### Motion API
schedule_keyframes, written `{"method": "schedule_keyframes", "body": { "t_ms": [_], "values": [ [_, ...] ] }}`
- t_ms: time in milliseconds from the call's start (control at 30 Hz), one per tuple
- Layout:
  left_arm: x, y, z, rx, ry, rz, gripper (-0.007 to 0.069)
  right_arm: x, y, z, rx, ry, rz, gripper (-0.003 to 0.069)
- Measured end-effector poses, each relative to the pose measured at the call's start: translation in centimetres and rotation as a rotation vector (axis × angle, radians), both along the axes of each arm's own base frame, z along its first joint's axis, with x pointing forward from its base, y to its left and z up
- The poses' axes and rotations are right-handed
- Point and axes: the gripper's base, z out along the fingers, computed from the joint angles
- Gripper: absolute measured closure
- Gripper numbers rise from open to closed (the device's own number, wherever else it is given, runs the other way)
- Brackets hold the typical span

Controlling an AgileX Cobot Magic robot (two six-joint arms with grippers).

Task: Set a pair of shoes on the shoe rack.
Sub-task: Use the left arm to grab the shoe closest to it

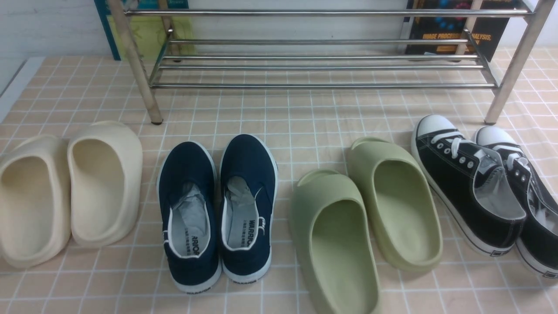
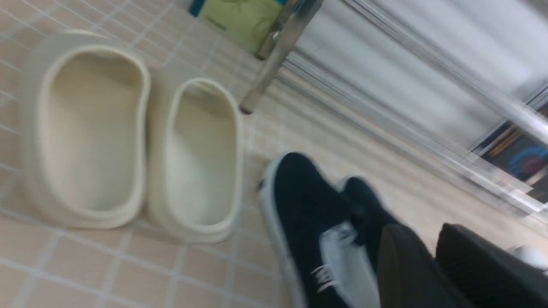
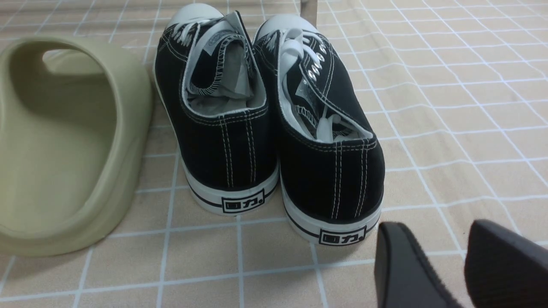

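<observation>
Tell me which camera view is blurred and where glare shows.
Left wrist view: motion blur, smearing the shoe rack tubes into streaks and softening the navy slip-on sneakers. Front view: sharp, with bright highlight lines along the chrome tubes. Right wrist view: sharp and evenly lit; the stitching on the black lace-up sneakers reads crisply.

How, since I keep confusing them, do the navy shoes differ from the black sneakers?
The navy shoes have no laces; the black sneakers have white laces. The navy shoes have navy toes; the black sneakers have white toe caps. Both stand on the tiled surface, toes towards the rack.
</observation>
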Motion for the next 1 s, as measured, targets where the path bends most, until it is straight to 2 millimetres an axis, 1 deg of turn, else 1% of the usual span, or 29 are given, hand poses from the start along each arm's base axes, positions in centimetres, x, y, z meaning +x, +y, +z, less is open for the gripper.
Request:
{"method": "schedule_keyframes", "body": {
  "t_ms": [33,67,100,133,167,233,333,433,500,533,567,600,633,667,733,767,800,867,933,1000],
  "values": [
    [0.3,0.4,1.2,0.079,0.095,0.020,0.0547,0.0,0.0,0.0,0.000,0.000,0.000,0.0419],
    [0.6,0.8,2.4,0.150,0.169,0.046,0.0581,0.0,0.0,0.0,0.000,0.000,0.000,0.0419],
    [0.9,0.9,2.4,0.160,0.214,0.049,0.0591,0.0,0.0,0.0,0.000,0.000,0.000,0.0419],
    [1.5,1.3,3.1,0.213,0.295,0.071,0.0608,0.0,0.0,0.0,0.000,0.000,0.000,0.0419],
    [2.3,1.8,4.2,0.279,0.375,0.098,0.0619,0.0,0.0,0.0,0.000,0.000,0.000,0.0419],
    [4.5,2.4,5.2,0.362,0.530,0.121,0.0622,0.0,0.0,0.0,0.001,0.000,0.000,0.0419],
    [7.1,2.8,5.6,0.446,0.647,0.106,0.0622,0.0,0.0,0.0,0.001,0.000,0.000,0.0419],
    [9.9,2.0,5.0,0.490,0.739,0.019,0.0591,0.0,0.0,0.0,0.001,0.000,0.000,0.0419],
    [11.8,0.8,4.3,0.514,0.791,-0.072,0.0540,0.0,0.0,0.0,0.001,0.000,0.000,0.0419],
    [12.8,-0.1,3.7,0.529,0.822,-0.125,0.0497,0.0,0.0,0.0,0.001,0.000,0.000,0.0419],
    [13.5,-0.7,3.3,0.538,0.842,-0.160,0.0463,0.0,0.0,0.0,0.001,0.000,0.000,0.0419],
    [13.7,-1.0,3.2,0.541,0.844,-0.173,0.0454,0.0,0.0,0.0,0.001,0.000,0.000,0.0419],
    [14.9,-2.2,2.4,0.545,0.882,-0.218,0.0373,0.0,0.0,0.0,0.001,0.000,0.000,0.0419],
    [15.4,-2.7,2.0,0.539,0.891,-0.230,0.0342,0.0,0.0,0.0,0.001,0.000,0.000,0.0419],
    [16.8,-4.2,0.9,0.524,0.916,-0.256,0.0235,0.0,0.0,0.0,0.001,0.000,0.000,0.0419],
    [17.7,-5.2,0.0,0.516,0.931,-0.268,0.0167,0.0,0.0,0.0,0.000,0.000,0.000,0.0419],
    [18.4,-5.8,-0.7,0.502,0.935,-0.272,0.0124,0.0,0.0,0.0,0.000,0.000,0.000,0.0419],
    [19.5,-6.8,-1.7,0.470,0.925,-0.279,0.0061,0.0,0.0,0.0,0.000,0.000,0.000,0.0419],
    [20.5,-7.6,-2.8,0.427,0.919,-0.281,0.0023,0.0,0.0,0.0,0.000,0.000,0.000,0.0419],
    [21.5,-8.2,-3.7,0.395,0.909,-0.282,0.0010,0.0,0.0,0.0,0.000,0.000,0.000,0.0419]
  ]
}}
